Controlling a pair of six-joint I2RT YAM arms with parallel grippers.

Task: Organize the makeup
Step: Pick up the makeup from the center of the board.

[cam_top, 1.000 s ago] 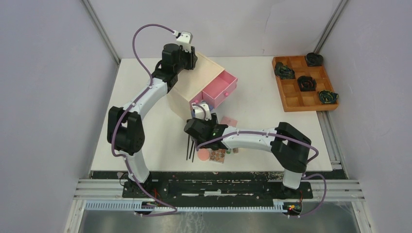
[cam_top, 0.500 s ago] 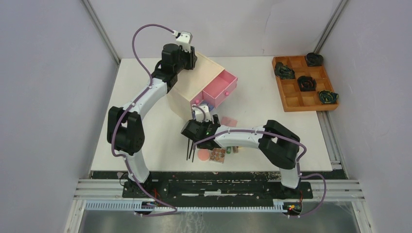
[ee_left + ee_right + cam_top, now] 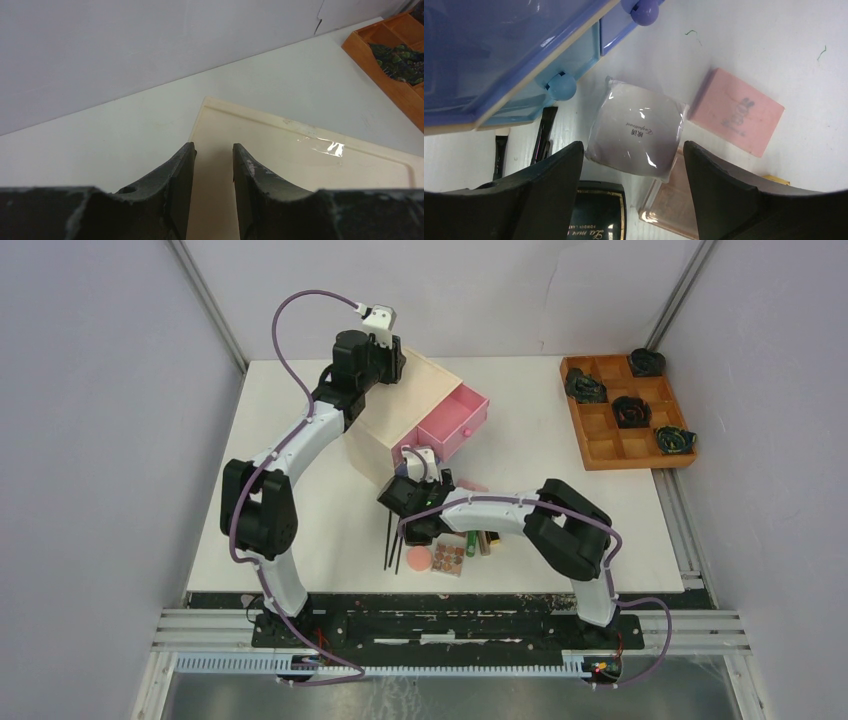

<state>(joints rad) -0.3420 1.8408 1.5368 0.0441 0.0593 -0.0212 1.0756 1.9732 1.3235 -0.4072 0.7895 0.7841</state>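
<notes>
The left pincer (image 3: 213, 150) is being held slightly parted and empty above the pale chest (image 3: 300, 165). Below the blue drawer (image 3: 524, 50) on the counter (image 3: 749, 40), the white jar (image 3: 636, 130) is being straddled, untouched, by the spread right pincer (image 3: 633, 147). Its glossy wrap is being judged slippery, so its flat sides are being favoured.

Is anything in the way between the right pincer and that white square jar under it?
Nothing visible is. The right pincer stands open with the white square jar lying bare between its fingers. A black compact and a blue drawer knob lie close beside the jar, not over it.
</notes>
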